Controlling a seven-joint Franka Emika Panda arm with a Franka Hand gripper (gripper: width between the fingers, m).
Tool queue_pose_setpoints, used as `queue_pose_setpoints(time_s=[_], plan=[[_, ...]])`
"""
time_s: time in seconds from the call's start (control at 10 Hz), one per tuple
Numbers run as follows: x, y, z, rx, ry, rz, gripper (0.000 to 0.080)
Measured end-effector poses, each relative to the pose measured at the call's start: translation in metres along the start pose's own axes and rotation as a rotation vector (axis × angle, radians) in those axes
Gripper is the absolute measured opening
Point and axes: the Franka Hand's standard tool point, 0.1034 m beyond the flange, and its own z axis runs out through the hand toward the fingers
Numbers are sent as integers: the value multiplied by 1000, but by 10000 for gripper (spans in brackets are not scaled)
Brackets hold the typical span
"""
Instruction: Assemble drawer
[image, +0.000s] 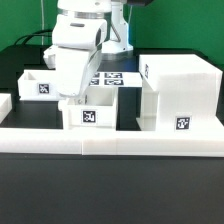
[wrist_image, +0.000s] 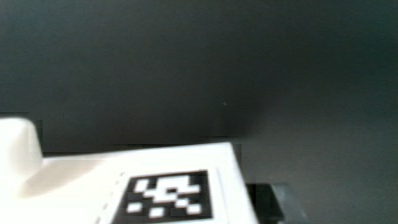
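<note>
The drawer's large white housing (image: 180, 95) stands at the exterior view's right, with a tag on its front. One small open-top tray (image: 90, 108) sits in the middle behind the border wall, and a second tray (image: 42, 84) sits at the left. My gripper (image: 72, 99) is down at the middle tray's left wall. In the wrist view a white tagged face of that tray (wrist_image: 169, 195) fills the lower part of the frame. One dark finger (wrist_image: 267, 203) presses against its edge. The other finger is hidden. The jaws look closed on the tray's wall.
A long low white border wall (image: 110, 138) runs along the front. The marker board (image: 110, 77) lies flat behind the middle tray. The dark table (wrist_image: 214, 70) shows beyond the tray in the wrist view. A white rounded piece (wrist_image: 16, 150) sits at the frame's edge.
</note>
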Motion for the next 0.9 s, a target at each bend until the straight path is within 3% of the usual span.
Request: queue_pose_setpoints(time_s=[0.3,0.5,0.9], plan=[[10,5,2,-22,-9,-50,74],[15,12,3,-23,-15,-72,74],[13,12,4,-20,-17,-70,74]])
